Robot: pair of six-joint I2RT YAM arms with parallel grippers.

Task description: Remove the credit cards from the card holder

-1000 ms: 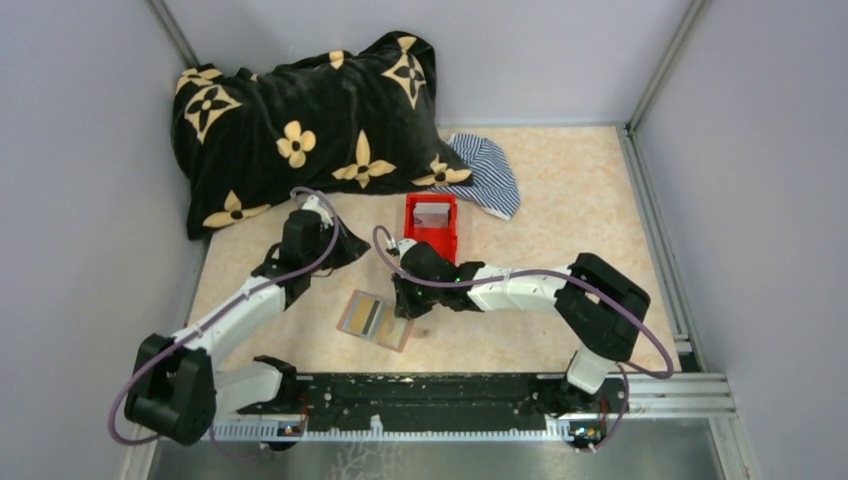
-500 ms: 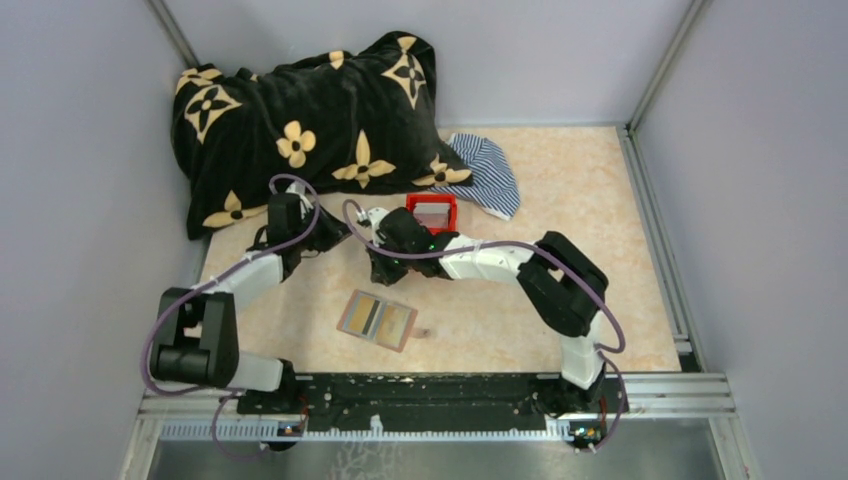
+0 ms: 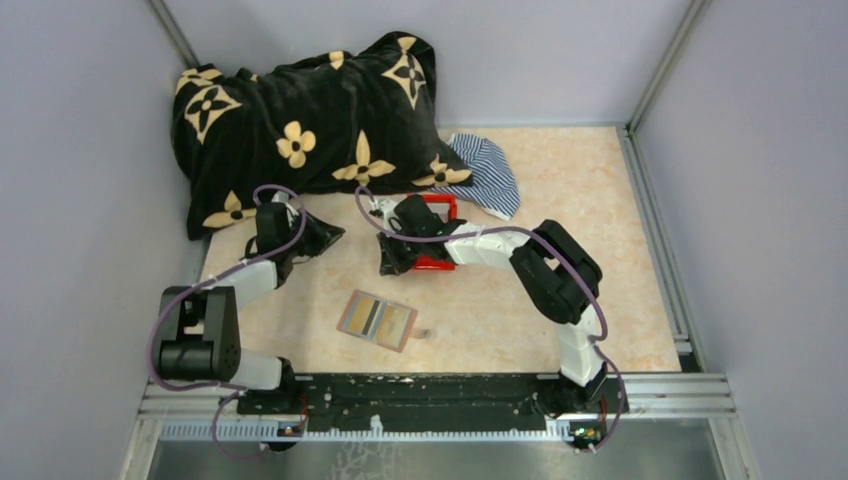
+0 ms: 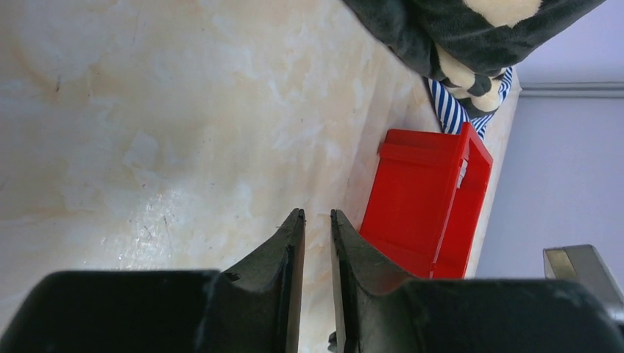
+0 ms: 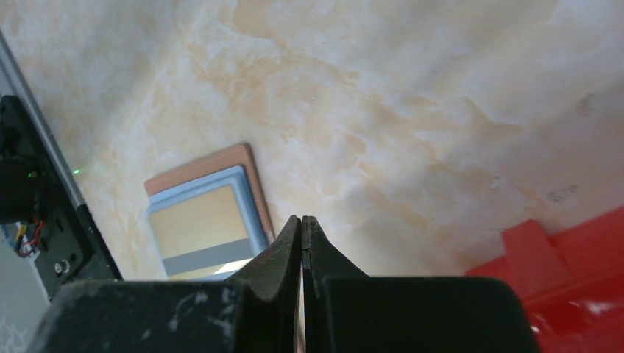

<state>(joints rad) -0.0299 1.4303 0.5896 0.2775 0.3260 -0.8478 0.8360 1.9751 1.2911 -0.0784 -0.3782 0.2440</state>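
1. Two grippers are in view above the table (image 3: 600,250), a beige marbled surface; both are clear of the card holder (image 3: 377,320).
2. Left gripper (image 3: 325,237): located left of centre in the top view, close to the lower edge of the black pillow (image 3: 310,120) with yellow flower motifs. In the left wrist view the left gripper (image 4: 316,217) has its fingers (image 4: 291,250) parted by a narrow gap. Nothing sits between them; bare table shows through the gap.
3. Right gripper (image 3: 392,262): located at centre in the top view, at the left side of the red bin (image 3: 438,198), with its arm crossing over the bin. In the right wrist view the right gripper (image 5: 302,219) has its fingers (image 5: 283,254) pressed together tip to tip, with no object seen between them.
4. Card holder: lies open and flat on the table, below centre in the top view, near the black base rail (image 3: 420,395) and well apart from both grippers. In the right wrist view the card holder (image 5: 213,165) appears at lower left, showing its brown border around a grey-blue panel.
5. Credit cards (image 3: 393,322): seated in the pockets of the open holder. An orange-tan face shows on the right panel, and grey and dark strips show on the left panel. The exact count cannot be told.
6. Red bin (image 4: 427,198): stands upright on the table at right in the left wrist view.
7. Striped cloth (image 3: 485,175): blue and white, lying right of the pillow and above the bin in the top view.
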